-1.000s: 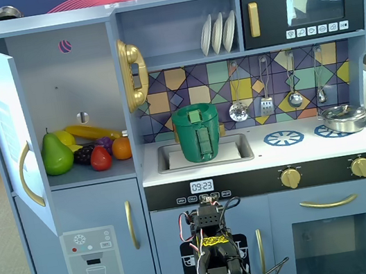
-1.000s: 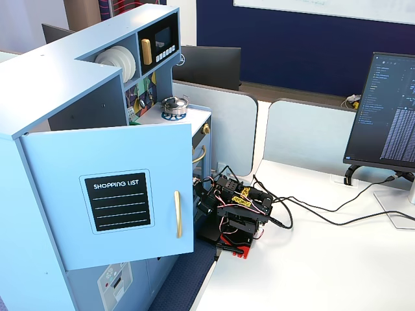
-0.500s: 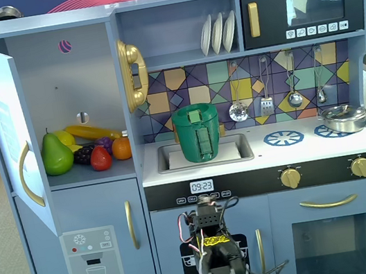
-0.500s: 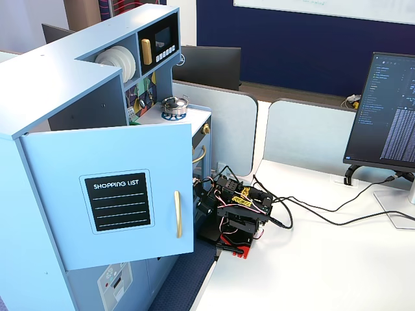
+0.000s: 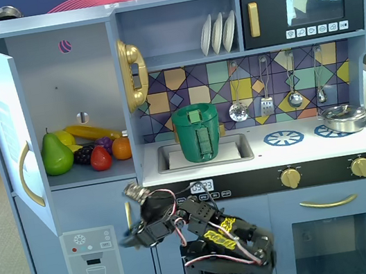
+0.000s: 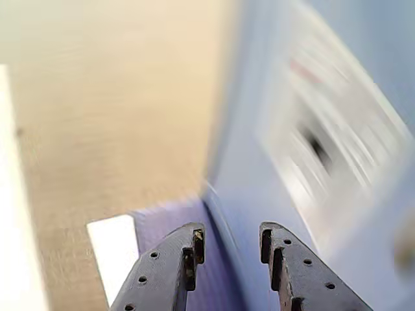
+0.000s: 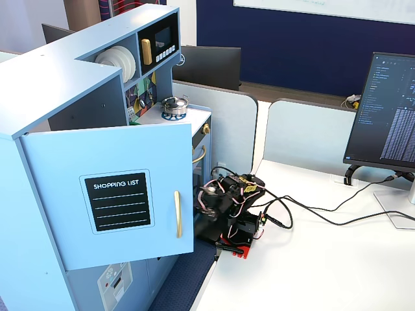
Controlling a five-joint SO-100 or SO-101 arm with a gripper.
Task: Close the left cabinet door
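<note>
The left cabinet door (image 7: 107, 194) stands wide open. It is light blue with a black "SHOPPING LIST" panel (image 7: 117, 202) and a gold handle (image 7: 177, 214). In a fixed view from the front it shows edge-on at the far left (image 5: 10, 131), with its handle (image 5: 28, 175). My gripper (image 5: 127, 242) is low, in front of the lower door, below and to the right of the open door and apart from it. In the wrist view the gripper (image 6: 228, 236) is open and empty, and the picture is blurred.
Toy fruit (image 5: 83, 150) lies in the open cabinet. The lower light blue door with the ice-dispenser graphic (image 5: 93, 257) is just left of the gripper, blurred in the wrist view (image 6: 331, 149). A green pot (image 5: 198, 133) sits in the sink. The arm's base (image 7: 237, 236) and cables are on a white desk.
</note>
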